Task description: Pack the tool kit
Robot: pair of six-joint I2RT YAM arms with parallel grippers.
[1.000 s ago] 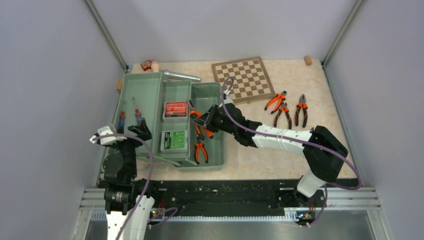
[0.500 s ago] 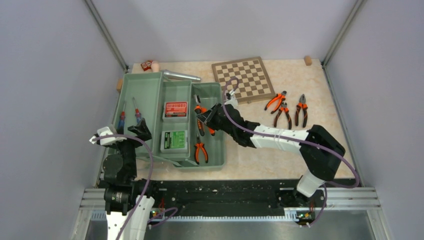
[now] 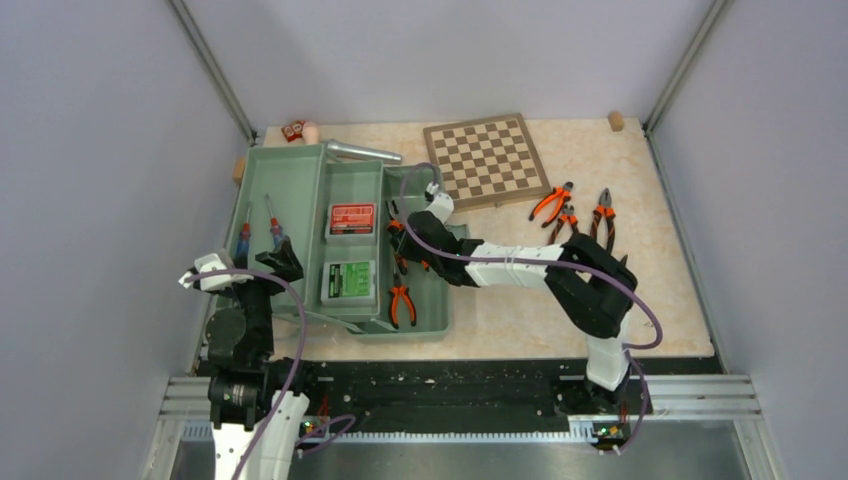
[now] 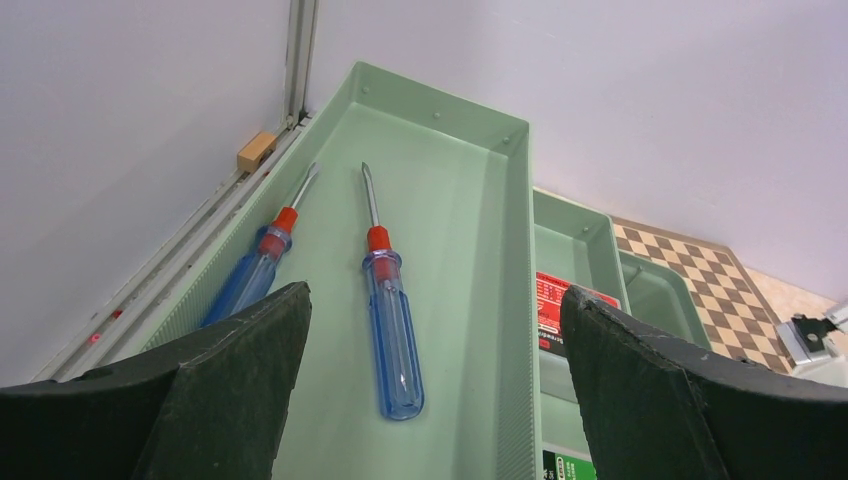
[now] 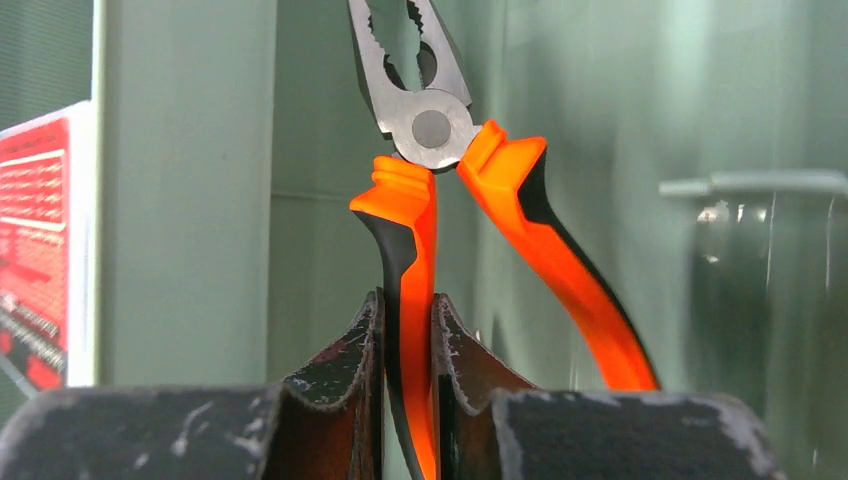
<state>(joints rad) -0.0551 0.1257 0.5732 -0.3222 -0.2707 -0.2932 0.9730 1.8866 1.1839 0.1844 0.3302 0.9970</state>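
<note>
The sage-green toolbox (image 3: pixel 290 190) lies open at the table's left. Its left tray holds two blue-and-red screwdrivers (image 3: pixel 272 228) (image 4: pixel 390 315). The middle holds a red bit case (image 3: pixel 351 219) and a green bit case (image 3: pixel 349 281). My right gripper (image 3: pixel 402 243) is shut on one handle of orange-handled pliers (image 5: pixel 440 190) inside the right compartment, above another pair of pliers (image 3: pixel 400 301). My left gripper (image 3: pixel 245 268) is open and empty over the near end of the screwdriver tray.
Three more orange-handled pliers (image 3: pixel 573 220) lie on the table right of the box. The chessboard (image 3: pixel 487 158) sits at the back. A long metal tube (image 3: pixel 360 152) lies behind the box. Small blocks (image 3: pixel 615 121) sit at the back corners.
My right arm has folded in and moved left, carrying the held pliers lower into the right compartment. The left arm has not moved.
</note>
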